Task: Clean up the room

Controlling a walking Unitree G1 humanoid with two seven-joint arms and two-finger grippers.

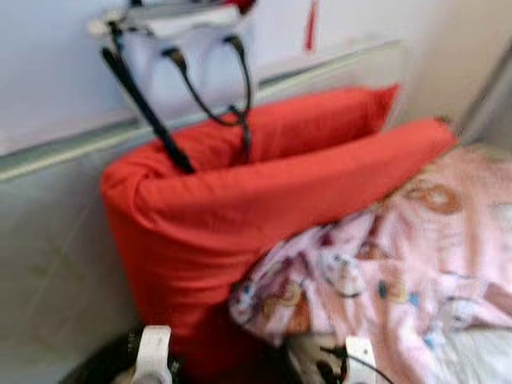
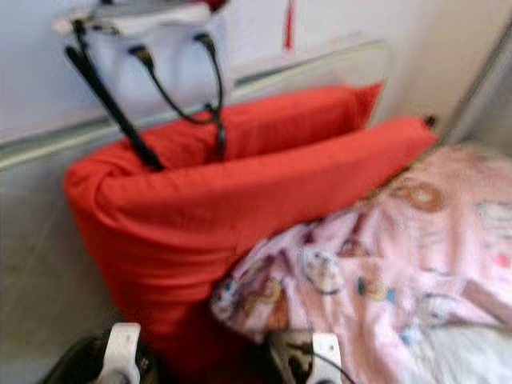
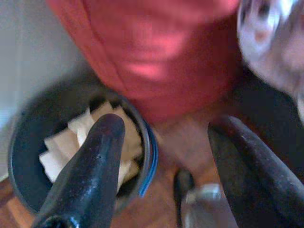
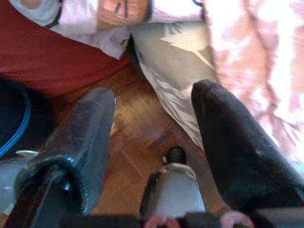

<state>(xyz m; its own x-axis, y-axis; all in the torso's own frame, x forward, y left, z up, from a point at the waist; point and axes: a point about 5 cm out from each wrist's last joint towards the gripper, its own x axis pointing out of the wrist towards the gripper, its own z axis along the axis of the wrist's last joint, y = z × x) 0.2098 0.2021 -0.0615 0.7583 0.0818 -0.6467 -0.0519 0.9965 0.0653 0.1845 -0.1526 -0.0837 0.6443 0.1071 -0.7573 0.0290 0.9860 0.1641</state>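
A large red pillow leans folded against the pale headboard. A white handbag with black straps hangs over its top. A pink patterned blanket spills against the pillow's right side. My left gripper hangs open with nothing between its fingers, above a dark round bin that has a blue rim and holds crumpled white paper. My right gripper is open and empty too, low over the wooden floor beside the blanket's edge.
A grey patterned sheet hangs to the floor under the blanket. The bin stands at the foot of the pillow on my left. Both head views are blurred.
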